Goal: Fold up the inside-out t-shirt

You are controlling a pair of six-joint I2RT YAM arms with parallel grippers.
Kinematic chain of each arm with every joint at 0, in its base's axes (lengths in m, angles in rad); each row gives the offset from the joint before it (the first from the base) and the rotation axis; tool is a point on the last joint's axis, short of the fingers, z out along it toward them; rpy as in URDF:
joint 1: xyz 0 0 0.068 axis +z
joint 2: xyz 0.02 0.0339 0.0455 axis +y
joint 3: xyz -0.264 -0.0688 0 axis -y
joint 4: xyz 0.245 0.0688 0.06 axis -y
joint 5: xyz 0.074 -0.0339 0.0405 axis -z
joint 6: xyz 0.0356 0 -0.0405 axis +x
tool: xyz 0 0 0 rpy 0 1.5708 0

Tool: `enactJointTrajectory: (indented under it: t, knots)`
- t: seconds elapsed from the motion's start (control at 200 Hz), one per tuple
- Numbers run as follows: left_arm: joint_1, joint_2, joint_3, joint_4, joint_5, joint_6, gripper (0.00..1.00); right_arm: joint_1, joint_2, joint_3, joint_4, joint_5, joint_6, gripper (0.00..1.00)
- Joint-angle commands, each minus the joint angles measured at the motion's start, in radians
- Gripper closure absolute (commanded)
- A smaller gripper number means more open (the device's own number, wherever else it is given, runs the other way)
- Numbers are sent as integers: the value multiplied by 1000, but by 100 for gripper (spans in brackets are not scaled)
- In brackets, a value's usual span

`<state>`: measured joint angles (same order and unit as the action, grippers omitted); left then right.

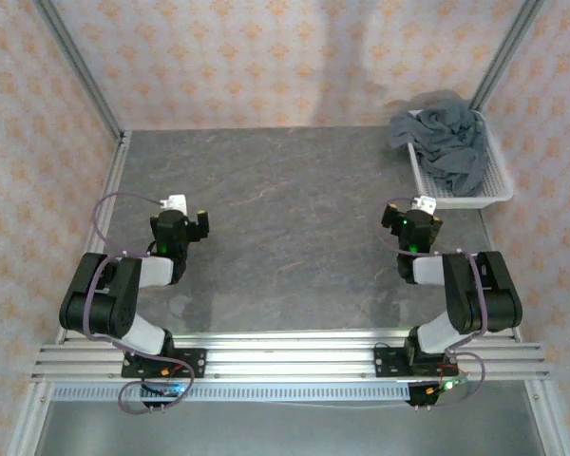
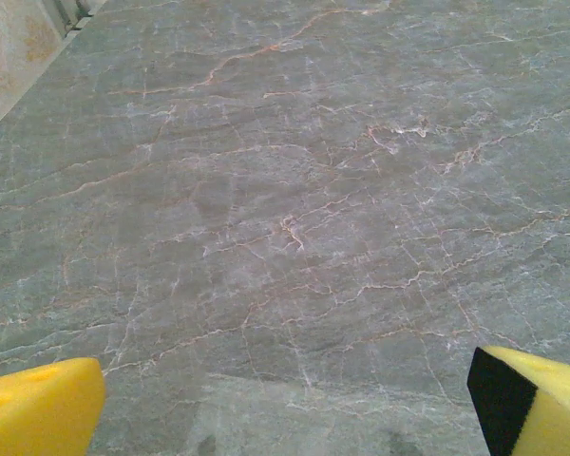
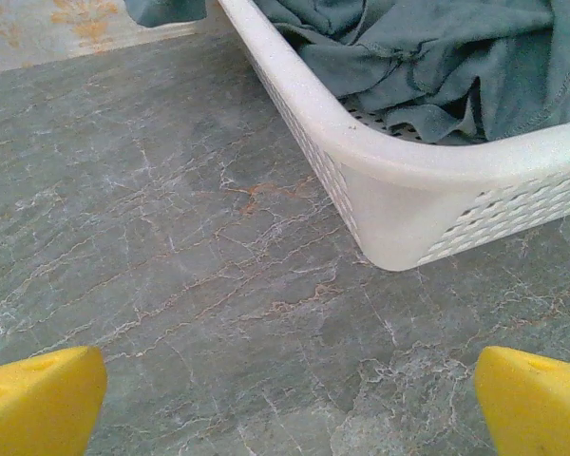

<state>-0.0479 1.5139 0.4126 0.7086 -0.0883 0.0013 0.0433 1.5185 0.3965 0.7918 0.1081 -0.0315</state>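
Note:
The inside-out t-shirt (image 1: 448, 142) is a crumpled slate-grey heap lying in the white mesh basket (image 1: 484, 195) at the back right of the table, spilling over its far-left rim. In the right wrist view the t-shirt (image 3: 427, 57) fills the basket (image 3: 389, 190), whose near corner stands just ahead of my right gripper (image 3: 290, 413). That gripper (image 1: 424, 211) hovers open and holds nothing, a little short of the basket's front-left corner. My left gripper (image 1: 185, 214) is open over bare tabletop on the left, its yellow fingertips (image 2: 38, 408) wide apart with nothing between them.
The dark marbled tabletop (image 1: 285, 218) stretches between the two arms. Metal frame posts (image 1: 81, 71) and patterned walls close in the back and sides. An aluminium rail (image 1: 294, 356) carries both arm bases at the near edge.

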Motion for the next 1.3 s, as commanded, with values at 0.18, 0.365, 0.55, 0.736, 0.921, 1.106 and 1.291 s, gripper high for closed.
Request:
enactJointTrajectory:
  t: [0.18, 0.365, 0.55, 0.736, 0.921, 1.106, 1.291]
  knots:
    - [2, -15, 19, 26, -4, 11, 0, -1, 3, 16, 1, 4, -4, 1]
    - [2, -15, 19, 27, -2, 9, 0, -1, 3, 18, -1, 2, -3, 1]
    - [-3, -34, 13, 31, -17, 13, 0, 15, -115, 27, -105, 52, -14, 1]
    - [-107, -392, 114, -361, -66, -23, 0, 24, -416, 333, -763, 176, 297, 4]
    - [-186, -597, 293, -606, 83, -218, 0, -76, -42, 853, -1103, 153, 413, 0]
    - [-287, -669, 380, -804, 247, -271, 0, -203, 374, 1281, -1257, 56, 524, 0]
    - [-317, -752, 344, -949, 260, -317, 0, -260, 719, 1696, -1455, 82, 560, 0]
